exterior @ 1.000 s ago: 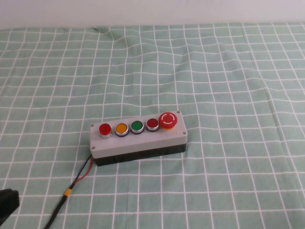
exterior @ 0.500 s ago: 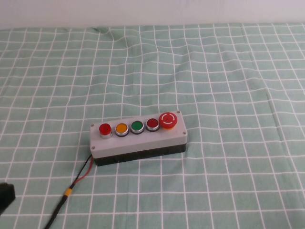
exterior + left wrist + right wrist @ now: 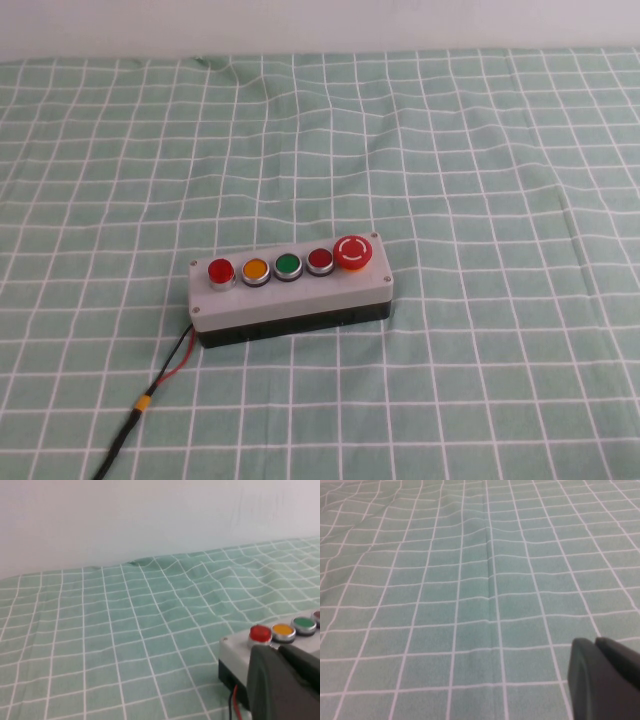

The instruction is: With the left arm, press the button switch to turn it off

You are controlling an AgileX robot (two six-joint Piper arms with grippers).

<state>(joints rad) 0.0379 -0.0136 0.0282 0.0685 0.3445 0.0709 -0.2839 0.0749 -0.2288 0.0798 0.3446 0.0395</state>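
The button switch [image 3: 220, 271] is the bright-red round button with a silver rim at the left end of the grey box [image 3: 290, 297]. It also shows in the left wrist view [image 3: 259, 633]. My left gripper [image 3: 276, 650] is out of the high view. In its wrist view its black fingers lie together, empty, short of the box's left end and apart from the button. My right gripper [image 3: 594, 643] is also out of the high view, shut and empty over bare cloth.
The box also carries a yellow button [image 3: 255, 268], a green one [image 3: 288, 265], a darker red one [image 3: 320, 260] and a large red mushroom button [image 3: 353, 251]. A red-and-black cable [image 3: 150, 395] runs from the box's left end to the front edge. A green checked cloth [image 3: 450, 150] covers the table.
The black part of the left arm at the high view's lower-left corner has slid left, out of view. The box and buttons have not moved.
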